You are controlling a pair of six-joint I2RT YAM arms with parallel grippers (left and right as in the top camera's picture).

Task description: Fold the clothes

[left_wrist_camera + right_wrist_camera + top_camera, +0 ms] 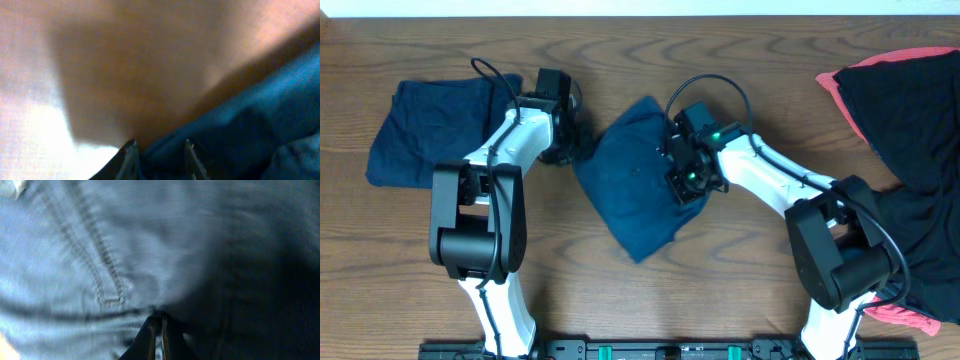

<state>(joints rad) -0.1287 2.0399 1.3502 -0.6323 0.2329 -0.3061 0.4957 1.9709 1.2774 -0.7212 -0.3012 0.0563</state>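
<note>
Navy-blue shorts (635, 195) lie folded in a slanted shape at the table's middle. My left gripper (570, 142) is at their left edge. In the left wrist view its fingers (160, 150) are narrowly apart with a bunch of navy fabric (250, 115) between them, low over the wood. My right gripper (686, 175) presses on the shorts' right side. In the right wrist view its fingers (158, 322) are nearly together, pinching the stitched fabric (100, 255). A second navy garment (425, 130) lies folded at the far left.
A heap of dark clothes with pink-red edges (910, 120) fills the right side of the table and reaches its front right. Bare wooden table (740, 290) shows in front of the shorts.
</note>
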